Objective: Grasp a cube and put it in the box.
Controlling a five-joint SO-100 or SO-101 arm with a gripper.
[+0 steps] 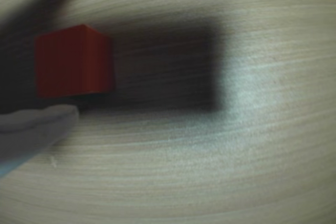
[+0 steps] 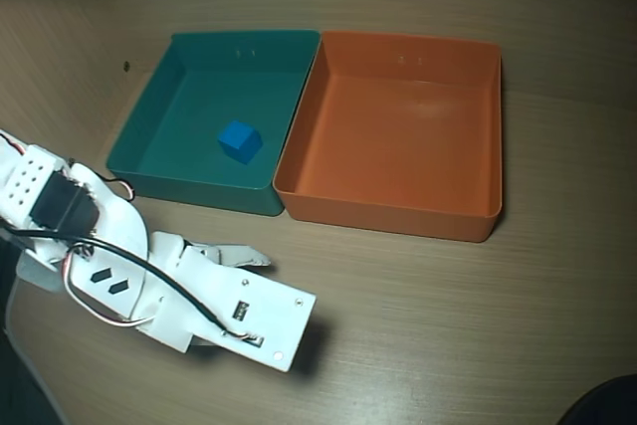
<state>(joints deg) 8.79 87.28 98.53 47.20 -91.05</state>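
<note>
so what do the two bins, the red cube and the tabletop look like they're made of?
Teal bin and orange bin: likely moulded plastic, thin walls, rounded corners, soft sheen. Red cube: plain matte faces, probably plastic or painted; blur leaves it open. Table: pale wood-grain surface, laminate or veneer, can't tell which.
</note>
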